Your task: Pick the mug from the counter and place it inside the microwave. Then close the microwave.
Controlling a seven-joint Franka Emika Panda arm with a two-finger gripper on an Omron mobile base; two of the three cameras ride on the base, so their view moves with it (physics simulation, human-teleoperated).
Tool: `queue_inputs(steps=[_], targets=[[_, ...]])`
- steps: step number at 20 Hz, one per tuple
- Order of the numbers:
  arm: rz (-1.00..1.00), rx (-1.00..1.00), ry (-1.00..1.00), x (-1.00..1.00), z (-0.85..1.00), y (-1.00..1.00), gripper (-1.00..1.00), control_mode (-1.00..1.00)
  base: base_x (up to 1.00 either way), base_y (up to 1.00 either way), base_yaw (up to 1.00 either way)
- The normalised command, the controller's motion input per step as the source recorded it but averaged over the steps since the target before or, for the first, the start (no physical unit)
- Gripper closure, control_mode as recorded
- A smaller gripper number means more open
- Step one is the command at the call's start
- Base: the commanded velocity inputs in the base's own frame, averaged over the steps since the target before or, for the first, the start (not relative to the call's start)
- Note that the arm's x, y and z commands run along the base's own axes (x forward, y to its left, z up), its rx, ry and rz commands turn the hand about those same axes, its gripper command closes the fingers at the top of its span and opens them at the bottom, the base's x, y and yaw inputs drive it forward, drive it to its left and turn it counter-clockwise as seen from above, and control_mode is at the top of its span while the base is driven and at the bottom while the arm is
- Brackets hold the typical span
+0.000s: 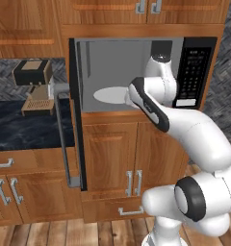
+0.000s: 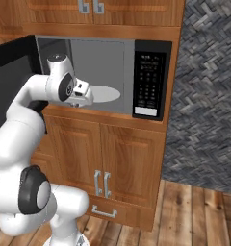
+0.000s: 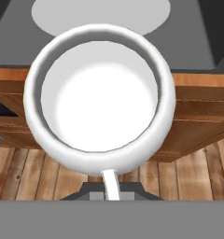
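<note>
The mug [image 3: 100, 98] hangs from the claw [image 3: 110, 189], seen from above in the hand view: a plain white round cup, open mouth up. Its thin handle runs down between the two dark fingertips [image 3: 132, 188], which are pinched almost fully together on it. The cup is in the air just in front of the microwave [image 1: 136, 72], over the lower edge of its opening, with wooden cabinet fronts and plank floor below it. The round light-grey turntable [image 3: 101, 14] lies past the mug's rim, inside the grey cavity.

In the right base view the claw [image 2: 81, 98] sits at the left front of the opening, beside the turntable. The microwave door [image 1: 75, 110] stands wide open to the left, its long silver handle [image 1: 62, 139] facing out. The black button panel [image 2: 148, 86] carries rows of small pale markings and a white strip at the bottom; the writing is too small to read.

To the left, on the black marble counter [image 1: 21, 129], stands a brown-and-black coffee machine [image 1: 34, 84], well apart from the mug.
</note>
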Motion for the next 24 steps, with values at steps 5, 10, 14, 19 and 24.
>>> queue_inputs(steps=[5,10,14,19,24], targets=[[0.01,0.0,0.0,0.26,-0.08,0.1,1.0,-1.0,0.0,0.0,0.0],[0.0,0.0,0.0,0.39,0.01,0.01,1.0,-1.0,0.0,0.0,0.0],[0.0,0.0,0.01,0.37,0.02,0.0,1.0,-1.0,0.0,0.0,0.0],[0.0,0.0,0.05,0.31,0.0,0.0,1.0,-1.0,0.0,0.0,0.0],[0.0,0.0,0.05,0.2,0.0,0.0,1.0,-1.0,0.0,0.0,0.0]])
